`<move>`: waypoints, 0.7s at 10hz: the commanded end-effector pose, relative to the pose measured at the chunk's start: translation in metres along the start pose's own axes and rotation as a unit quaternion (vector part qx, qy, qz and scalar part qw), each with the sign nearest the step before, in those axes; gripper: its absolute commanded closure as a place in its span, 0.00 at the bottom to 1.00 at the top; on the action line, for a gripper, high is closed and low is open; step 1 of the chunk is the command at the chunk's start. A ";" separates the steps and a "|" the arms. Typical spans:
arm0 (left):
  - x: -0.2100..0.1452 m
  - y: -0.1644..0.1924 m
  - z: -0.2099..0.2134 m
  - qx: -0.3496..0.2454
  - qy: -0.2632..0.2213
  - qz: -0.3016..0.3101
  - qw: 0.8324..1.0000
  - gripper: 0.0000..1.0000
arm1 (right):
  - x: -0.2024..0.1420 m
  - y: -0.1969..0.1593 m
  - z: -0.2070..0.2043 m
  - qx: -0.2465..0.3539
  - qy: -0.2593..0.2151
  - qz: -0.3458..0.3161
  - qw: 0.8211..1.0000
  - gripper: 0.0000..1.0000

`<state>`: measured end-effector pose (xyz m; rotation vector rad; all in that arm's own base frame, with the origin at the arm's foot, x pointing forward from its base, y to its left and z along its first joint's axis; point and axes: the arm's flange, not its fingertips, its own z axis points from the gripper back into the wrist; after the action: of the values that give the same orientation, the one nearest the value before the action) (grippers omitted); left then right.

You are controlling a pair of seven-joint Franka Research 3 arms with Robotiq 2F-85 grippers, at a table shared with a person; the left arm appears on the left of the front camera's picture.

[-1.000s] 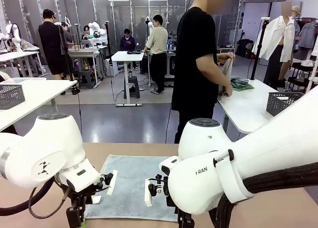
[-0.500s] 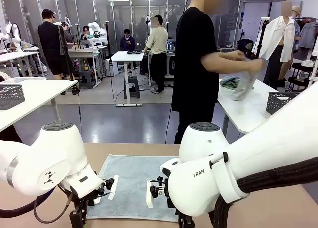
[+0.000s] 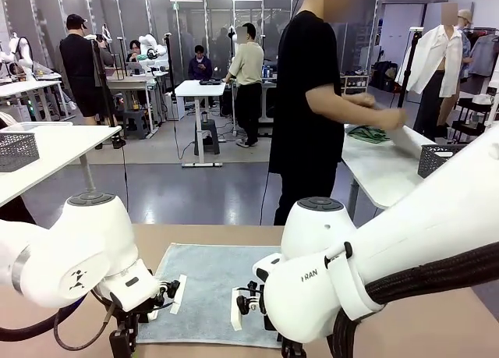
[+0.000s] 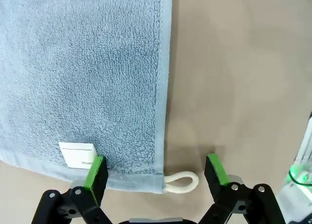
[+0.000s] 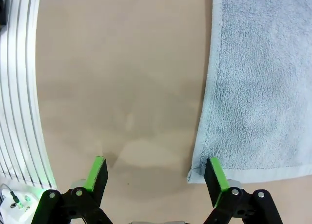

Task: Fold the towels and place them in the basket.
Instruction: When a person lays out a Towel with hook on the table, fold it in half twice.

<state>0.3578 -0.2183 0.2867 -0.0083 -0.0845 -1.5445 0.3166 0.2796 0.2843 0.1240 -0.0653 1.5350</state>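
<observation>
The left arm [image 3: 70, 253] comes in low from the left, and the right arm [image 3: 390, 249] comes in low from the right. Both wrists bend down. The left gripper [image 4: 156, 169] points straight down, with its green pads [image 4: 96, 170] spread far apart. The right gripper [image 5: 156, 171] points down too, and its fingers stand just as wide.

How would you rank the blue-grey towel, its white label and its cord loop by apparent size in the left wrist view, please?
1. blue-grey towel, clearly largest.
2. white label.
3. cord loop; label and loop look nearly alike, so their order is unsure.
</observation>
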 end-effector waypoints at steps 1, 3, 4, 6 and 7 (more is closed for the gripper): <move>-0.033 -0.044 -0.007 0.013 -0.005 -0.009 1.000 0.00 | -0.023 0.015 -0.009 -0.007 -0.011 0.000 1.000 0.00; -0.033 -0.043 -0.008 0.013 -0.003 -0.012 1.000 0.12 | -0.027 0.011 -0.008 -0.016 -0.008 -0.011 1.000 0.00; -0.033 -0.043 -0.009 0.012 -0.002 -0.013 1.000 0.26 | -0.028 0.010 -0.007 -0.017 -0.008 -0.017 1.000 0.00; -0.032 -0.043 -0.009 0.013 0.002 -0.017 1.000 0.51 | -0.029 0.008 -0.005 -0.020 -0.009 -0.022 1.000 0.09; -0.032 -0.043 -0.008 0.015 0.003 -0.016 1.000 0.73 | -0.028 0.007 -0.005 -0.023 -0.007 -0.024 0.999 0.44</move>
<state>0.3619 -0.2206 0.2935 0.0017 -0.1018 -1.5505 0.3315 0.2683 0.2850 0.1128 -0.0975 1.4915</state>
